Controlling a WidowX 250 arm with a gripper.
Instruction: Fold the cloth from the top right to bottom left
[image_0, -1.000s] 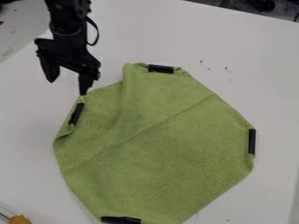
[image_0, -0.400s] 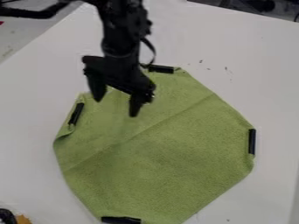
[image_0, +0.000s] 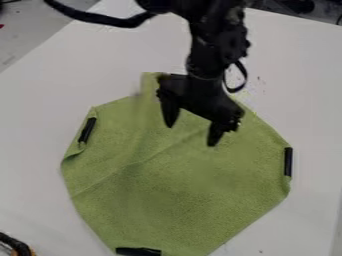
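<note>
Fold not made yet: the green cloth (image_0: 160, 200) lies mostly flat on the white surface (image_0: 37, 165), roughly eight-sided, with a few creases and a small turned-over bit on its left edge. Black clips sit along the rim: left clip (image_0: 87, 131), right clip (image_0: 288, 161), bottom clip (image_0: 138, 251). Gripper (image_0: 192, 134) is over the upper middle of the cloth, fingers spread wide, nothing between them. I'd call this the approach stage, lining up for a grab on the top right. Next move: get over to the slanted upper-right edge, between the arm and the right clip, drop low, close on the rim, then lift and carry it diagonally to the bottom left before letting go. Can't tell if the tips touch the fabric from where I stand — if they do, going sideways could ruck it up. Cloth looks thin and limp, so the pinch needs to catch the real edge; a mid-cloth grab would just bunch it. Clips may add a bit of weight and drag — keep the lift modest.
</note>
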